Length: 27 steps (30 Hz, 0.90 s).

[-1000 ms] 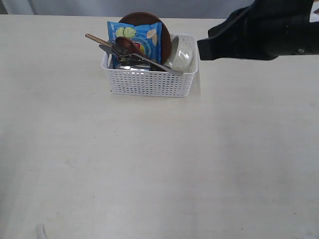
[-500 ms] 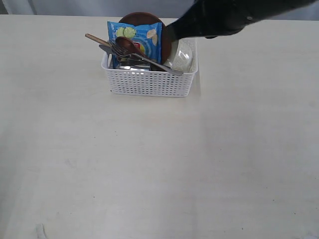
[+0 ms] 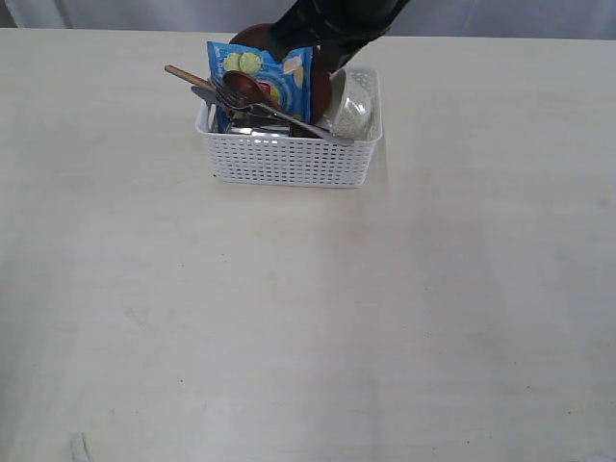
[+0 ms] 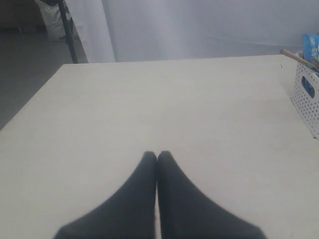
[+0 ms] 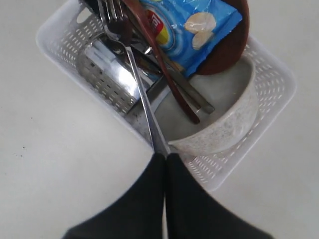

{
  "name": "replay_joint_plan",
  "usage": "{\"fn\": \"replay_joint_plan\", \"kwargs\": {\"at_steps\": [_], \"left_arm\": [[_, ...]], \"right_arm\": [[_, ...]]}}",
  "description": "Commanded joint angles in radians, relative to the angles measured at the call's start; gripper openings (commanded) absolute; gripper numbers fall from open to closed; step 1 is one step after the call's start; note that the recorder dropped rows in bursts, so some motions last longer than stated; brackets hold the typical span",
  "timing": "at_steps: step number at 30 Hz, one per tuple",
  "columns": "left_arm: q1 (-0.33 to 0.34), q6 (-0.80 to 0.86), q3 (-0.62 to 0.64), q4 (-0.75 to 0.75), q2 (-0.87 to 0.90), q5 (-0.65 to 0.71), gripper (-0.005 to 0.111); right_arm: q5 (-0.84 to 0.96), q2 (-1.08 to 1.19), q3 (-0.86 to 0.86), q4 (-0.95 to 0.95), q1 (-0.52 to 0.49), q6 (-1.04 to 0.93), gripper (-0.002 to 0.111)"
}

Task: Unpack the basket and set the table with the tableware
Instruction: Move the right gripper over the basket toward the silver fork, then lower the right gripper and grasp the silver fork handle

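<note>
Left wrist view first: the left gripper (image 4: pixel 157 155) hangs over bare table (image 4: pixel 149 99) with its 2 dark fingers pressed flat together and nothing between them. Well beyond it, 1 end of the white basket (image 4: pixel 308 97) shows at the edge of the picture, well apart from the gripper.

Right wrist view: the right gripper (image 5: pixel 162 155) has its jaws closed tight, with no gap. Its tips sit just over the basket's near rim, right where the end of the silver fork (image 5: pixel 139 94) handle stops. The handle is not pinched and only meets the tips in this view. Just past them, the pale cream bowl (image 5: pixel 224 132) stands tilted on its edge against 1 end of the basket. The steel cup (image 5: pixel 107 67) lies on its side under the fork. The dark wooden spoon (image 5: pixel 169 84) crosses above it. Farther still are the blue chip bag (image 5: pixel 189 25) and the round brown plate (image 5: pixel 227 47) behind it.

Exterior view: the basket stands at the far middle of the table, chopsticks (image 3: pixel 183 76) poking out on its left, and the right arm (image 3: pixel 327 29) reaches down over it from behind.
</note>
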Motion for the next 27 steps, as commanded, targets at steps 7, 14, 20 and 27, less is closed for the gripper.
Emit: {"fn": "replay_joint_plan", "kwargs": {"at_steps": [7,14,20,27], "left_arm": [[-0.008,-0.002,0.002,-0.005,-0.002,-0.002,0.0],[-0.024,-0.002,0.002,-0.003,-0.002,-0.002,0.0],[-0.024,-0.002,0.002,-0.003,-0.002,-0.002,0.0],[-0.024,-0.002,0.002,-0.003,-0.002,-0.002,0.0]], "right_arm": [[0.023,0.198,-0.182,0.046,-0.001,-0.108,0.01],[0.03,0.304,-0.309,0.12,-0.001,-0.128,0.034],[0.022,0.354,-0.309,0.156,-0.01,-0.171,0.034],[0.022,0.37,-0.309,0.24,-0.061,-0.196,0.034]]}}
